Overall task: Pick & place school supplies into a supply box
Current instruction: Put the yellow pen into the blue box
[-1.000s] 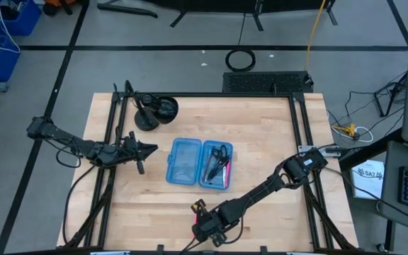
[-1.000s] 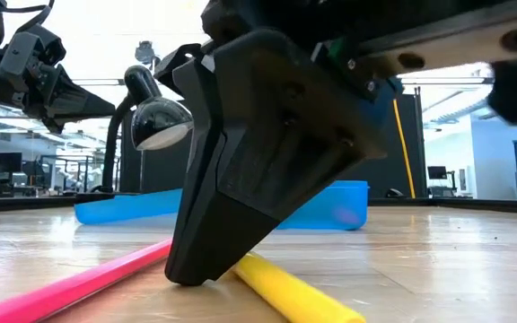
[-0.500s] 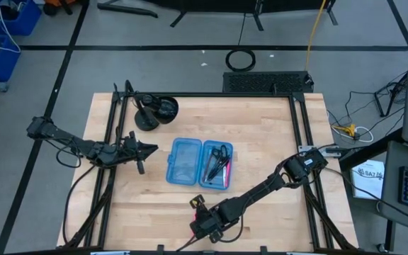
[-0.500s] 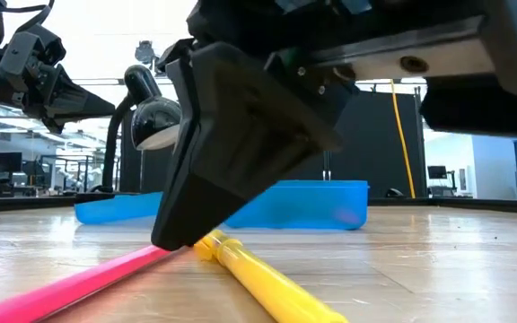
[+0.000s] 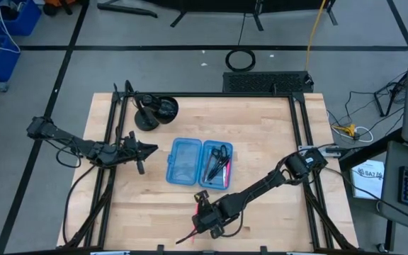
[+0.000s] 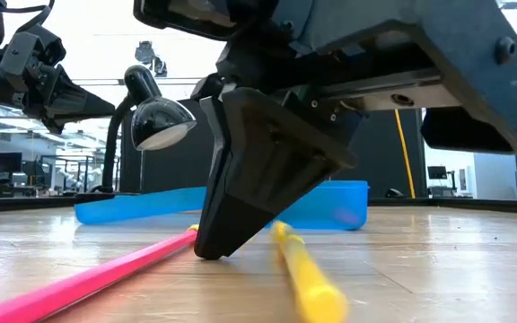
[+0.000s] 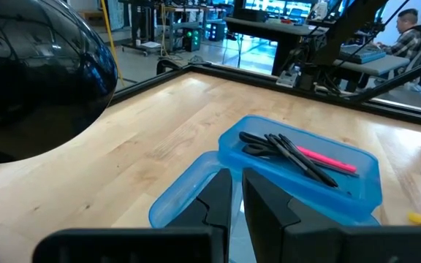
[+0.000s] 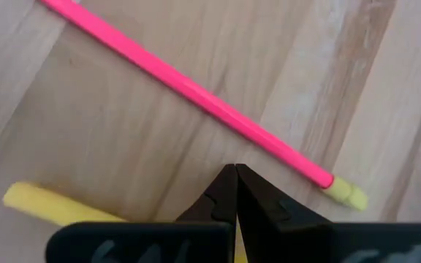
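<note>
The open light-blue supply box [image 5: 199, 163] lies flat mid-table; its right half holds the black-handled scissors [image 5: 220, 151], dark pens and a pink one [image 7: 326, 159]. A pink pencil [image 8: 196, 95] with a yellow end and a yellow pen [image 6: 305, 269] lie on the wood near the table's near edge. My right gripper [image 6: 210, 253] is shut and slants down, its tip at the table between the two [image 8: 234, 169]. My left gripper [image 7: 237, 191] is shut and hovers left of the box [image 5: 151, 147]. My right gripper comes down slanting from above, its shut fingertips [image 6: 218, 242] at the wood just beside the pink pencil's end [image 6: 187, 235]. The yellow pen [image 8: 46, 203] runs underneath the fingers in the wrist view. Whether they touch it I cannot tell.
A black round lamp on a stand [image 5: 154, 110] sits at the far left corner. Black frame rails [image 5: 112, 163] run along both sides of the table. Bare wood [image 5: 268, 134] lies to the right of the box.
My right gripper has shifted a little toward the table's right and far edge, staying shut and low. The yellow pen has swung about: its far end, which lay against the pink pencil, now stands apart to the right. The pink pencil has stayed.
</note>
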